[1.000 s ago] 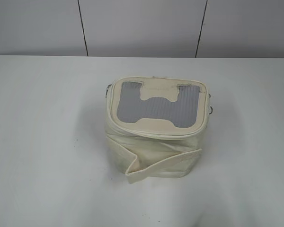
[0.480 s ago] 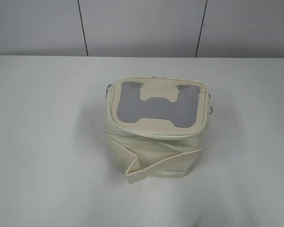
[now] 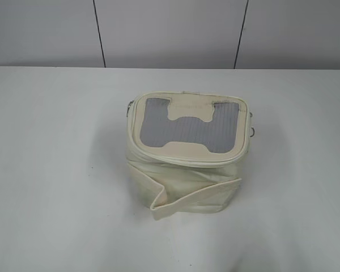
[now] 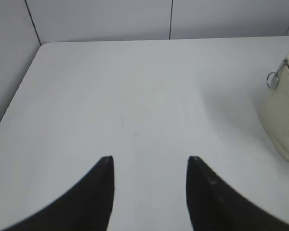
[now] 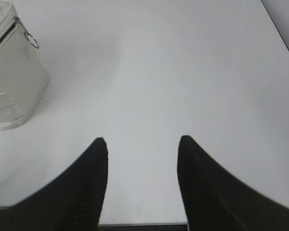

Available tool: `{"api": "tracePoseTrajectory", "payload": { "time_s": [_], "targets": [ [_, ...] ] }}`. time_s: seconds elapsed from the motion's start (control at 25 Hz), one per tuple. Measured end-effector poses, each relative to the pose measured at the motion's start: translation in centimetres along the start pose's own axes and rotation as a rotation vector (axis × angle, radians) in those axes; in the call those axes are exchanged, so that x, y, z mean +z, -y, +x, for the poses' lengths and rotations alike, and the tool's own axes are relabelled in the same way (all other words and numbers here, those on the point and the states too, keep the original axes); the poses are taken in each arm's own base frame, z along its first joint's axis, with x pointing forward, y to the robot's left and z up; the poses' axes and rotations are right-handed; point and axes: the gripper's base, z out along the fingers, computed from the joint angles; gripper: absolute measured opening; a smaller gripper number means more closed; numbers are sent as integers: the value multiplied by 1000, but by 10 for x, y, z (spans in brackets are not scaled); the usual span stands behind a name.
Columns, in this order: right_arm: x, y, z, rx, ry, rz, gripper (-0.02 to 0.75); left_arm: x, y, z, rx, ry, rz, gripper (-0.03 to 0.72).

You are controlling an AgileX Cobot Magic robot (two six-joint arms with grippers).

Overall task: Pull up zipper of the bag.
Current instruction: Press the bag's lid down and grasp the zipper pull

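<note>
The cream boxy bag stands in the middle of the white table, its grey ribbed lid with the bone-shaped patch facing up. The zipper track runs round the lid's rim. One silver ring pull hangs at the bag's left side, another at its right side. The loose strap lies folded across the front. The left wrist view shows the bag's edge and a ring pull far right. The right wrist view shows the bag and a ring far left. My left gripper and right gripper are open, empty, away from the bag.
A grey panelled wall stands behind the table. The table's left edge shows in the left wrist view, and its near edge and right edge show in the right wrist view. Neither arm shows in the exterior view.
</note>
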Motion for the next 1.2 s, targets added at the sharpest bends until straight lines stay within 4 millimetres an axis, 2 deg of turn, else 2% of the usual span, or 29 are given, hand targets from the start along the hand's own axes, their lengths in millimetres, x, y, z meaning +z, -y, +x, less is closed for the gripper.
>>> {"api": "tracePoseTrajectory", "payload": {
  "time_s": [0.56, 0.8, 0.88, 1.08, 1.2],
  "targets": [
    [1, 0, 0, 0, -7, 0, 381, 0, 2, 0, -13, 1, 23, 375],
    [21, 0, -10, -8, -148, 0, 381, 1, 9, -6, -65, 28, 104, 375],
    [30, -2, -18, -32, -183, -18, 381, 5, 10, -15, -80, 51, 113, 375],
    [47, -8, -48, -67, -113, -88, 381, 29, 17, -39, -184, 59, 207, 375],
    [60, -13, -65, -110, -116, -143, 381, 50, 24, -51, -129, 11, 295, 375]
  ]
}}
